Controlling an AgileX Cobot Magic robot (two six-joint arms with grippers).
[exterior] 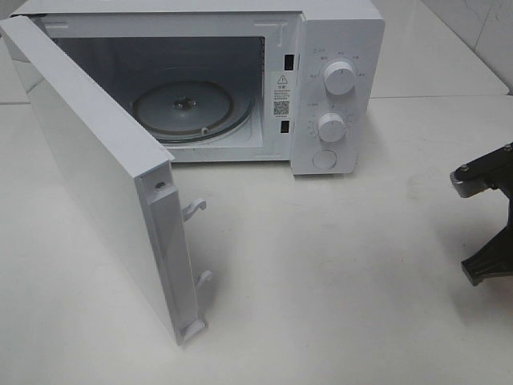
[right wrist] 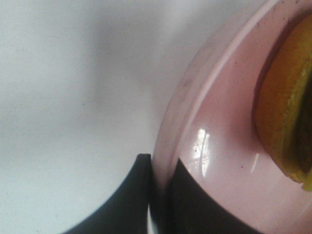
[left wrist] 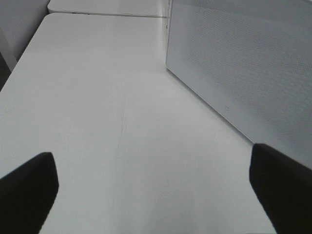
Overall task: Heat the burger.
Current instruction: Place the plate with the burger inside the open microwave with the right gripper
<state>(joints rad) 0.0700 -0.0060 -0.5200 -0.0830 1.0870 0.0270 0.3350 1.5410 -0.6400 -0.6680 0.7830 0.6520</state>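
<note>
**Three Cameras: One Wide, One Low, One Jammed In Tight**

Up high, the exterior camera looks down from the front onto the table (exterior: 337,289) and straight into the microwave (exterior: 345,40). The door (exterior: 96,176) is swung wide, and the right arm (exterior: 485,216) just pokes in at the right edge.

Over to the left wrist: low, skimming along the table, with the left gripper (left wrist: 156,195) and its dark fingertips (left wrist: 29,190) framing the shot. That same door's outer face runs alongside, shared with the high view.

Right wrist: extremely close. The right gripper (right wrist: 158,190) sits on the pink plate (right wrist: 195,122) at its rim, and the burger (right wrist: 285,112) is a blur. Only bare table is in common with the others.
</note>
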